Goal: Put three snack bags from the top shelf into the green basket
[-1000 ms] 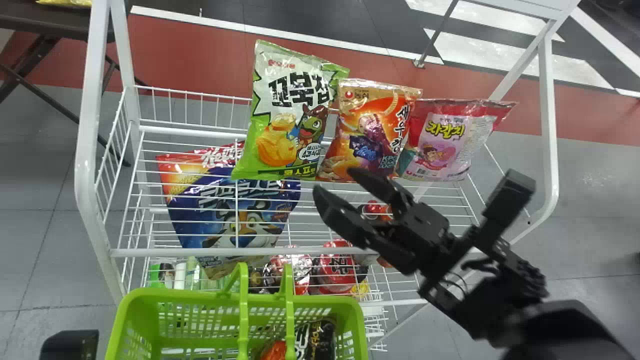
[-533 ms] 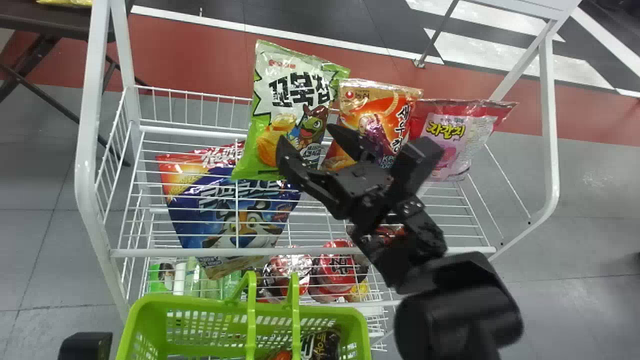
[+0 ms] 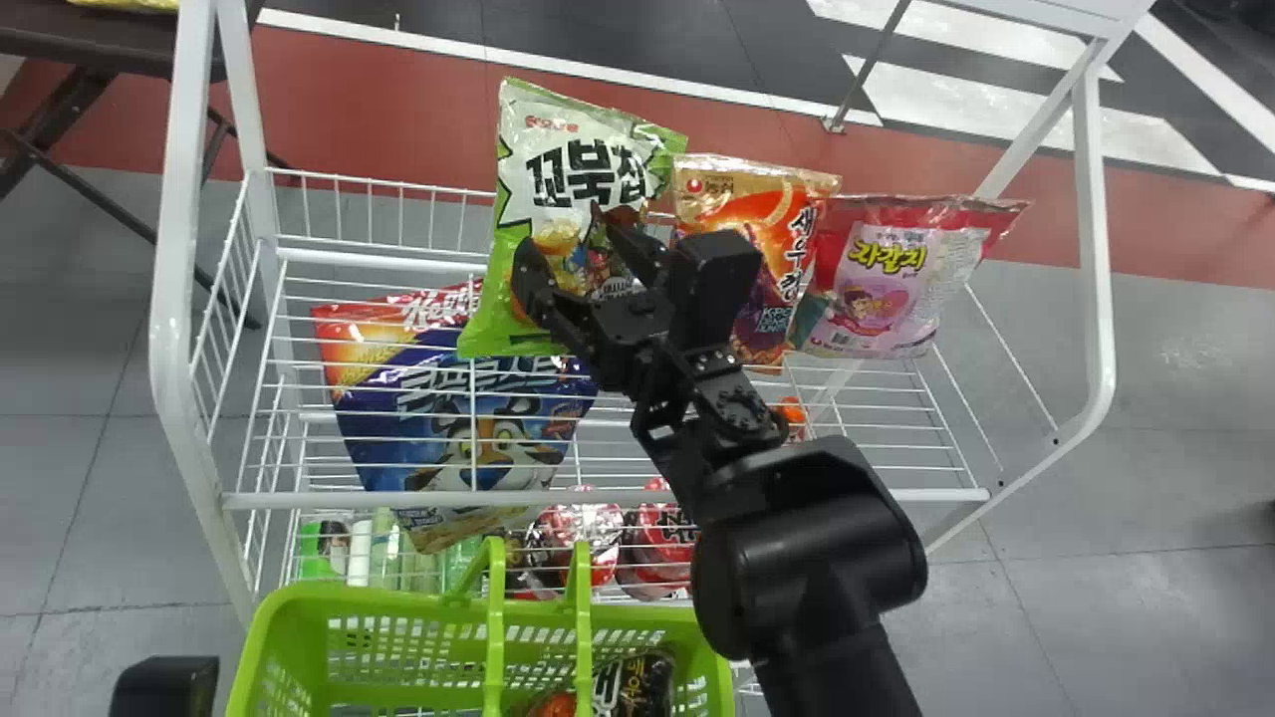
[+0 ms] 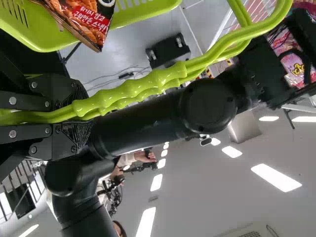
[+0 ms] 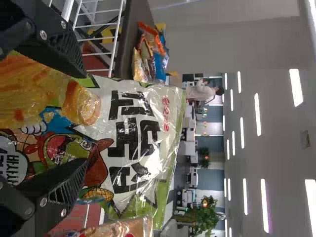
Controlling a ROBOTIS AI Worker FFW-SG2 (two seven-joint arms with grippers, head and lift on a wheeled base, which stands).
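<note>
Snack bag (image 3: pixel 558 169) shows behind the pincer's (image 3: pixel 564 234) parted fingers in right wrist view.

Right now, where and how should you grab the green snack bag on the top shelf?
I'd come from the front and squeeze the green snack bag across its lower half, the right pincer closing from both side edges. It stands upright, broad face toward me, with the orange snack bag close beside it.

We have open room at upper left, between the rack's left post (image 3: pixel 180 149) and the green bag (image 3: pixel 573 139). The orange bag (image 3: pixel 742 189) crowds that bag's right; handles (image 3: pixel 495 627) cross the basket (image 3: pixel 369 600) at lower left.
</note>
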